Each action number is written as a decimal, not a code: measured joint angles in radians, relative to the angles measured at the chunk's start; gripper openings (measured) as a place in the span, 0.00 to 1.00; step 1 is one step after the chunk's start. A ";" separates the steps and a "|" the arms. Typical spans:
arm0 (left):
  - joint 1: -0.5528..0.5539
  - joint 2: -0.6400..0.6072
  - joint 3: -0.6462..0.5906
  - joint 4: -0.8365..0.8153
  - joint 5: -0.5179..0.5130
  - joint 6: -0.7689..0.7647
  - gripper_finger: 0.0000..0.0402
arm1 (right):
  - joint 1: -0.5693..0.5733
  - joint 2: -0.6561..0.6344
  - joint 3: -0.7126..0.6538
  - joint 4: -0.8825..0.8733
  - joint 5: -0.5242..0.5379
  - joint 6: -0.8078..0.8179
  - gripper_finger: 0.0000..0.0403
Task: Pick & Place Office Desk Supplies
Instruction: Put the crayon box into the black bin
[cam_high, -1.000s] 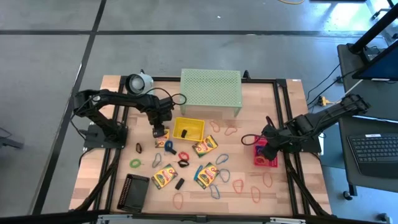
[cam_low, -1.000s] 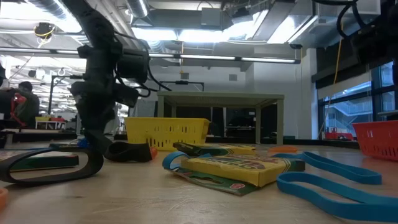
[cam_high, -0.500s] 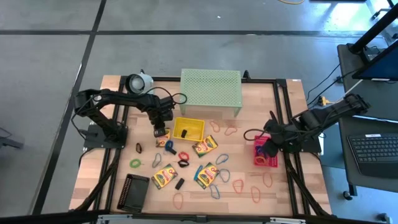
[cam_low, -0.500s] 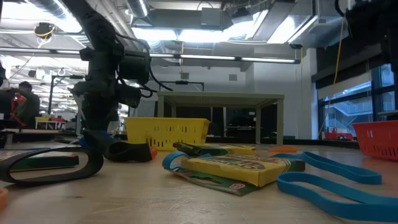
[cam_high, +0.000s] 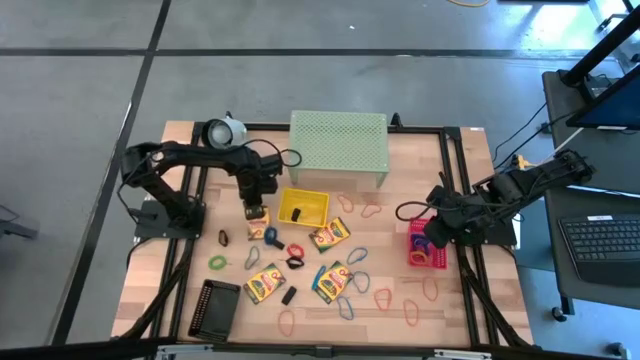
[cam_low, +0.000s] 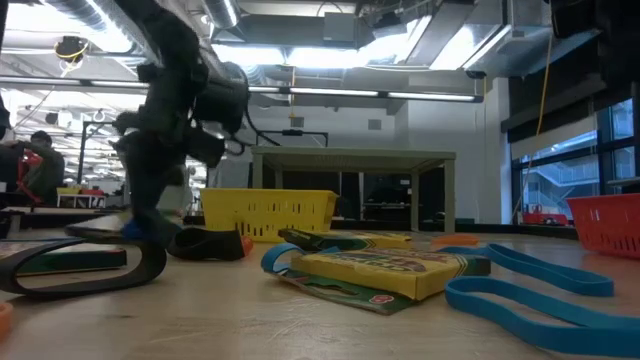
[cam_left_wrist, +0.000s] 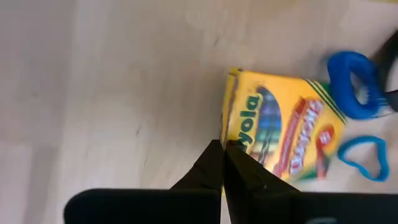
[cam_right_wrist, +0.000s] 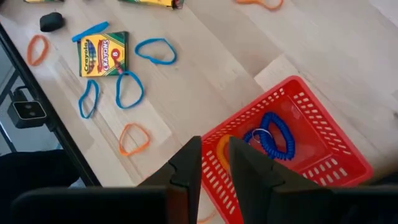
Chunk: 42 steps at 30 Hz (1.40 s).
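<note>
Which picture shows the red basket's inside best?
The right wrist view: it looks down into the red basket, showing a blue coil. The high view shows the basket small; the low view shows only its side; the left wrist view misses it.

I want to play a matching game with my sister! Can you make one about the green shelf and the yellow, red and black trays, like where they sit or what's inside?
Things:
1. green shelf
2. yellow tray
3. red tray
4. black tray

Clues:
A. holds a blue coil
B. lowest and leftmost on the table in the overhead view
C. holds a small black thing
D. at the table's top edge in the overhead view

Pairs: 1-D, 2-C, 3-A, 4-B
</note>
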 joint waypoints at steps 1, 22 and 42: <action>0.000 -0.010 0.012 -0.025 0.000 -0.001 0.00 | 0.000 0.000 0.000 -0.002 0.000 -0.004 0.20; -0.225 -0.226 0.334 -0.473 0.034 -0.294 0.00 | 0.000 0.000 0.000 -0.024 0.107 -0.121 0.20; -0.960 -0.116 0.385 -0.338 0.182 -0.796 0.00 | 0.000 0.000 0.000 -0.022 0.149 -0.122 0.20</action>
